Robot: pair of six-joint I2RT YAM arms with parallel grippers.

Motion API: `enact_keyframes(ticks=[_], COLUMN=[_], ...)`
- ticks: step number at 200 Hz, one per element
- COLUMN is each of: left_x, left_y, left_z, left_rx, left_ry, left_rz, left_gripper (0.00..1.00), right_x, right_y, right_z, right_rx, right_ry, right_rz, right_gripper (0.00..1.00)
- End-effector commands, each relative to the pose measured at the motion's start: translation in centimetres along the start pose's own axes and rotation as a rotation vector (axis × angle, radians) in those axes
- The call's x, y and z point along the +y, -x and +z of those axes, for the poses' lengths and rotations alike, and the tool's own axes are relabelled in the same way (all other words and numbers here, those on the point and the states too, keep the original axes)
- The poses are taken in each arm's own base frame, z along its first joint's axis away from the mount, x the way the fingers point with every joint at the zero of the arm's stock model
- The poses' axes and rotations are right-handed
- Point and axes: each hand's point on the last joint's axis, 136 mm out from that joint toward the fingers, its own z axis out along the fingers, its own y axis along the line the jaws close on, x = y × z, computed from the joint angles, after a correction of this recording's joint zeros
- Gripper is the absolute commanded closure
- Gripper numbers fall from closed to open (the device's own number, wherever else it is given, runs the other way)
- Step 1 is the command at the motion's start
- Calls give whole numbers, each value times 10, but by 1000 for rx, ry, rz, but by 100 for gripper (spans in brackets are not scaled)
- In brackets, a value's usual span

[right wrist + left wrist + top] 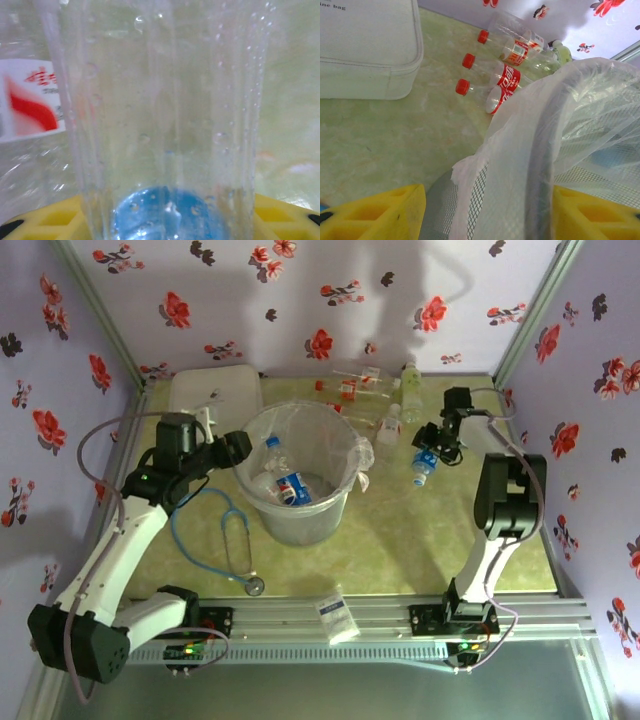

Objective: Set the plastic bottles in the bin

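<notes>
Top external view: the bin [300,525] stands in the middle of the table [400,550], and a bottle with a blue label [290,487] lies inside it. The left gripper [240,448] is at the bin's left rim. In the left wrist view its yellow fingers [375,212] are wide apart. The rim and the clear bag [520,150] sit between them, and the fingers hold nothing.

The right gripper [430,452] is to the right of the bin, low over the table. It has the blue-cap bottle [421,473] in its grip. In the right wrist view the clear bottle sits tight between the two yellow fingers, with its blue cap down near them.

Behind the bin, three red-cap bottles [490,70] lie side by side, and a pale green bottle [410,390] lies near them. A white-cap bottle [388,426] lies just beside the bin's right rim.

A white box [215,390] is in the far left corner. A blue stethoscope [235,540] and a white packet [336,617] lie nearer the arms.
</notes>
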Motion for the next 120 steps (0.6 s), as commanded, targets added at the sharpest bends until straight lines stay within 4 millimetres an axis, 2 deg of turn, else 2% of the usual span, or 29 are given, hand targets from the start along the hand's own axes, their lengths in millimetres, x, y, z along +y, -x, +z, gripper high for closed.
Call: enact_keyframes(ticks=[1, 26, 49, 69, 100, 120], left_x=[-4, -6, -7, -7, -10, -8], left_y=[7, 7, 10, 8, 2, -1], left_z=[3, 3, 7, 13, 13, 11], left_rx=[-9, -5, -6, 0, 0, 0], left_ry=[-5, -13, -11, -18, -38, -36], left_rz=[25, 32, 36, 28, 13, 10], left_gripper=[38, 38, 37, 37, 38, 38], right_x=[4, 37, 83, 123, 198, 243], right_y=[-2, -1, -2, -13, -50, -76], right_z=[-50, -109, -177, -226, -274, -289], right_rx=[-42, -125, -228, -291, -300, -284], right_ry=[2, 144, 286, 373, 616, 735], right_rz=[-19, -39, -98, -188, -333, -424], right_gripper=[43, 44, 45, 45, 45, 46])
